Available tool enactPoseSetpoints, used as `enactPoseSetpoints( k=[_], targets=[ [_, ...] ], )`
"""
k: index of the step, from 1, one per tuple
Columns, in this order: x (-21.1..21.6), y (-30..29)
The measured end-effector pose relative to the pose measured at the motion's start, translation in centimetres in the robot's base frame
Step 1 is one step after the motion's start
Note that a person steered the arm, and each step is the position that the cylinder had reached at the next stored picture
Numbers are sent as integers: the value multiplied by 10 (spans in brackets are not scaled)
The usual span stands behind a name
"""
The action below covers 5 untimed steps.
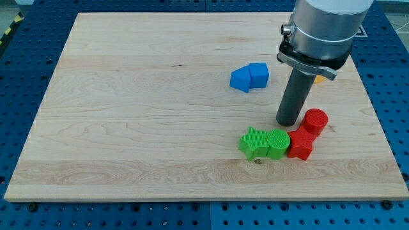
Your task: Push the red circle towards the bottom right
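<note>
Red circle (315,121) — my tip (289,122) stands upright just left (apart).

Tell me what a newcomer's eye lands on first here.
The big grey arm at the view's top right, its dark rod ending at my tip, just left of the red circle. Below sit a red star-like block and two green blocks; a blue pair lies apart.

A rectangular wooden board (153,115) of pale, lengthwise-grained timber serves as the desk surface. It rests on a blue perforated metal base (25,57), visible beyond all four desk edges, with regularly spaced holes. A yellow-and-black hazard stripe (7,32) lies past the top left corner. Lighting is even and diffuse.
</note>
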State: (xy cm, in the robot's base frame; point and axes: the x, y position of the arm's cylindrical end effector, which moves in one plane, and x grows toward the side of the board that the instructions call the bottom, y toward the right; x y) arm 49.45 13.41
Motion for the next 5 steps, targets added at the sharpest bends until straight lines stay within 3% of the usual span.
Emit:
enactPoseSetpoints(
  k=[5],
  targets=[
    [-2,43]
  ],
)
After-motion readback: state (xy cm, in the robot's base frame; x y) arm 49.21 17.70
